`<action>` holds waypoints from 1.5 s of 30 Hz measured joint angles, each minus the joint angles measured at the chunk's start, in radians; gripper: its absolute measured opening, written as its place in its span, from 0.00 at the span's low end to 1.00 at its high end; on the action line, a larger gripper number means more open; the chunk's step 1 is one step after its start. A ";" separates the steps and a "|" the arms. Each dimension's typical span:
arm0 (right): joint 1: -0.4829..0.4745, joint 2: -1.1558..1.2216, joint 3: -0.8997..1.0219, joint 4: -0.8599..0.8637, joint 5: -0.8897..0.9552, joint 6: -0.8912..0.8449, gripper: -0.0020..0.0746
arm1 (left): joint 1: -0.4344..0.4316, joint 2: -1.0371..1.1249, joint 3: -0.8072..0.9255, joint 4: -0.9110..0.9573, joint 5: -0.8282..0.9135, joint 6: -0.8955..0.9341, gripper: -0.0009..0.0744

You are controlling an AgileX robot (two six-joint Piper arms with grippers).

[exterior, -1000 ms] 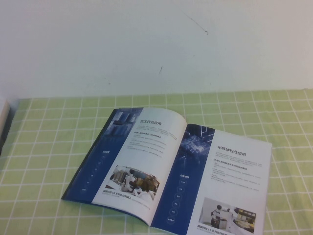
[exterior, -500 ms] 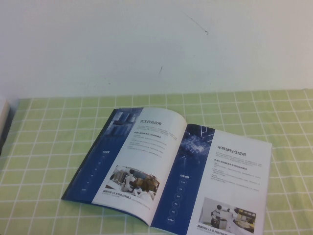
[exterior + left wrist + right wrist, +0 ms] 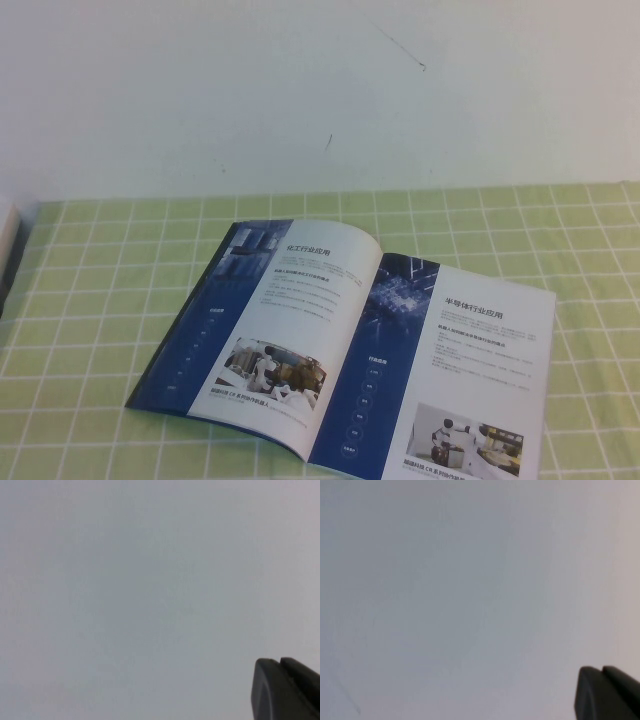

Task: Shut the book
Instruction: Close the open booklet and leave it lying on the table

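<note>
1. Left hand (image 3: pixel 285 690): only a dark corner of it shows in the left wrist view, against a plain pale surface. Cannot tell whether it is apart or together. It is outside the high view and not over the book.
2. Right hand (image 3: pixel 606 694): the same, a dark corner in the right wrist view against a plain pale surface with a faint thin mark. State cannot be told. It is outside the high view.
3. Book (image 3: pixel 350 350): lies open, pages up, on the green checked cloth (image 3: pixel 100 300) covering the desk. It sits toward the near edge, right of the middle, turned at an angle. The left page bows upward beside the spine; the right page lies flatter.
4. White wall (image 3: pixel 300 100) rises behind the far edge of the desk.
</note>
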 joint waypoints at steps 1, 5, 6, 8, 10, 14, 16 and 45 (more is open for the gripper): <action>0.000 0.000 0.000 0.000 -0.045 0.004 0.02 | 0.000 0.000 0.000 0.002 -0.035 0.000 0.01; 0.000 0.000 0.000 0.019 -0.155 0.023 0.02 | 0.000 0.000 0.000 -0.003 -0.134 0.012 0.01; 0.000 0.000 0.000 0.035 -0.158 0.028 0.02 | 0.000 0.000 0.000 -0.012 -0.141 0.016 0.01; 0.000 0.000 0.000 0.060 -0.115 0.040 0.02 | 0.000 0.000 0.000 -0.038 -0.138 0.019 0.01; 0.000 0.000 -0.026 0.071 0.020 0.045 0.02 | 0.000 0.000 -0.007 -0.051 -0.067 0.020 0.01; 0.000 0.010 -0.184 0.074 0.359 0.047 0.02 | 0.000 0.000 -0.141 -0.055 0.261 0.020 0.01; 0.000 0.049 -0.273 0.080 0.489 0.057 0.02 | 0.000 0.015 -0.225 -0.055 0.395 0.020 0.01; 0.132 1.372 -0.563 1.150 0.867 -1.081 0.02 | -0.001 1.341 -0.955 -0.345 0.968 0.308 0.01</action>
